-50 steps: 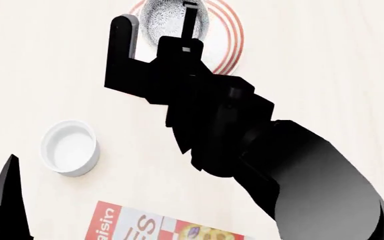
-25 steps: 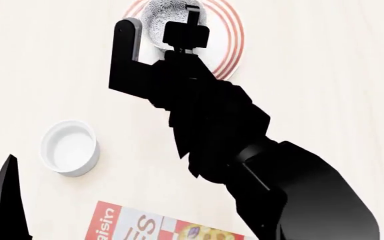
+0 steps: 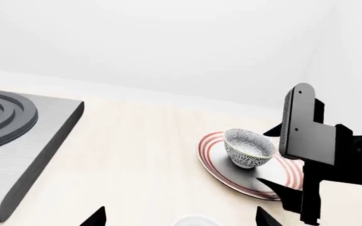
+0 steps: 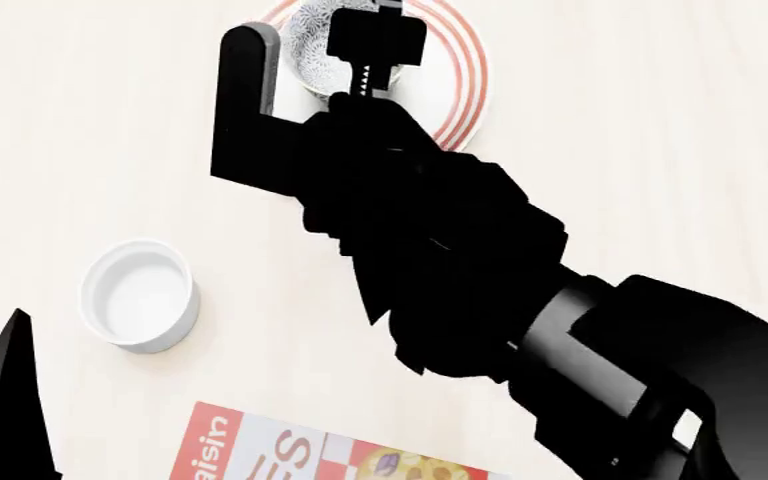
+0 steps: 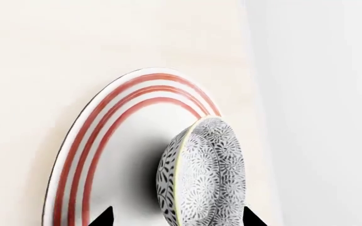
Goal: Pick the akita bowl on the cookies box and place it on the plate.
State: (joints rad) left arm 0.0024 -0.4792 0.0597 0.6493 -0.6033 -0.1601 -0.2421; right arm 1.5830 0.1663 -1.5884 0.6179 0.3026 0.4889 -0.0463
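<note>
The akita bowl [image 3: 249, 148], white with dark floral speckle, stands upright on the red-ringed plate [image 3: 231, 176]. From the head it shows at the top, the akita bowl [image 4: 307, 40] partly hidden behind my right arm. My right gripper [image 5: 176, 219] is open, its tips wide apart on either side of the bowl [image 5: 206, 174] above the plate [image 5: 99, 141]. The cookies box [image 4: 291, 450] lies at the near edge with nothing on it. My left gripper [image 3: 179, 219] is open and empty, low at the near left.
A small plain white cup [image 4: 140, 295] stands left of my right arm, between the box and the plate. A grey stove top [image 3: 17, 141] with dark rings lies off to one side. A white wall rises close behind the plate.
My right wrist has shifted a little farther over the plate and its forearm has swung right. The bowl stays on the plate. The left arm is still.
</note>
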